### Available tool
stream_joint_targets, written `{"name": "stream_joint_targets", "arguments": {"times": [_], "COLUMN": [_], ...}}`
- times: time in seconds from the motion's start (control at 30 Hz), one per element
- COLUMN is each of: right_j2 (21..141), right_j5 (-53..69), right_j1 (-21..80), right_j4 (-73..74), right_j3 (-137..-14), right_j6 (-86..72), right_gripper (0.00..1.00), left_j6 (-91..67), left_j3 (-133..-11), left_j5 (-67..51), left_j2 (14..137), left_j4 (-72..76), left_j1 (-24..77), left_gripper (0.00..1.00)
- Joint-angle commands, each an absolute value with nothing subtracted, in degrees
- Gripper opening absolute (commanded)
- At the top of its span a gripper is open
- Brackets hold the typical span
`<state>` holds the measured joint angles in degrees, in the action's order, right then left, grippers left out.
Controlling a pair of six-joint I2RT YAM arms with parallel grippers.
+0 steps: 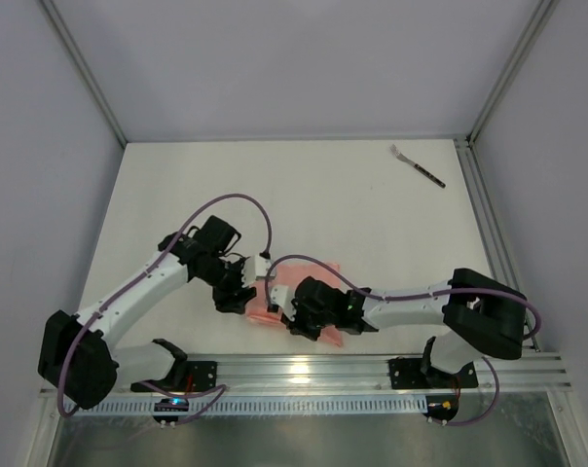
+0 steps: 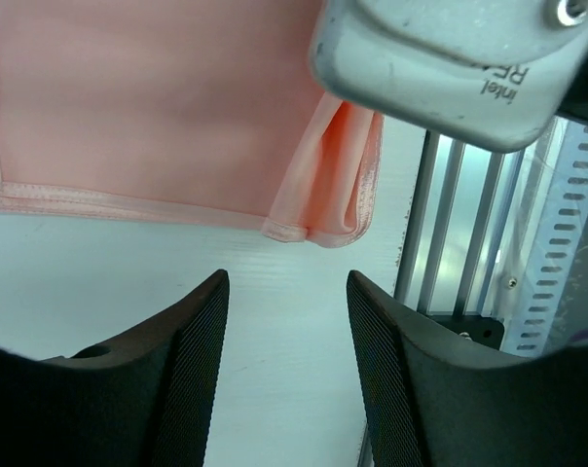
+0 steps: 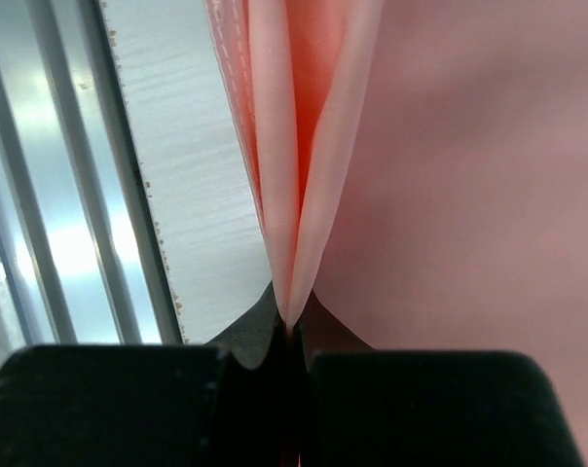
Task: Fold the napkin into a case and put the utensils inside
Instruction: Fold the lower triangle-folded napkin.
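Note:
The salmon-pink napkin [image 1: 309,271] lies near the table's front edge, mostly hidden under both grippers. My right gripper [image 1: 292,313] is shut on the napkin's near edge [image 3: 296,224], pinching a lifted fold of several layers. My left gripper [image 1: 238,295] is open and empty just left of the napkin; in the left wrist view its fingers [image 2: 192,350] hover over bare table below the napkin's hemmed corner [image 2: 318,209]. The fork [image 1: 417,164], silvery prongs and dark handle, lies far off at the back right of the table.
A metal rail [image 1: 372,370] runs along the table's front edge, just in front of the pinched fold. White walls enclose the table, with a metal frame post [image 1: 484,204] along the right side. Purple cables loop over both arms.

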<state>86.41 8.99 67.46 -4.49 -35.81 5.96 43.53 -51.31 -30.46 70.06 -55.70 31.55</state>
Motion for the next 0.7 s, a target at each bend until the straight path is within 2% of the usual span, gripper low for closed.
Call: {"name": "stream_joint_targets", "arguments": {"times": [0.0, 0.17, 0.27, 0.37, 0.53, 0.67], "right_j2": [88.68, 90.26, 93.41, 96.32, 100.36, 103.00], "right_j5": [21.68, 29.95, 36.90, 42.00, 48.23, 49.74], "right_j1": [65.75, 60.13, 56.17, 52.75, 49.84, 49.13], "right_j4": [2.71, 2.73, 2.98, 4.65, 3.43, 4.48], "right_j3": [-39.54, -41.31, -42.97, -46.75, -50.18, -53.17], "right_j6": [7.37, 9.40, 9.93, 9.76, 9.49, 9.32], "right_gripper": [0.04, 0.04, 0.04, 0.04, 0.04, 0.04], "left_j6": [42.81, 42.37, 40.08, 39.98, 43.94, 45.78], "left_j3": [-53.61, -54.40, -54.49, -54.58, -52.04, -50.72], "left_j5": [-35.15, -39.01, -44.29, -44.65, -44.03, -42.81], "left_j2": [67.94, 67.76, 68.98, 71.27, 74.70, 75.76], "left_j4": [-58.53, -56.87, -53.02, -52.29, -49.32, -47.03], "left_j1": [30.15, 26.73, 25.23, 25.05, 25.05, 25.05], "left_gripper": [0.54, 0.56, 0.61, 0.64, 0.77, 0.79]}}
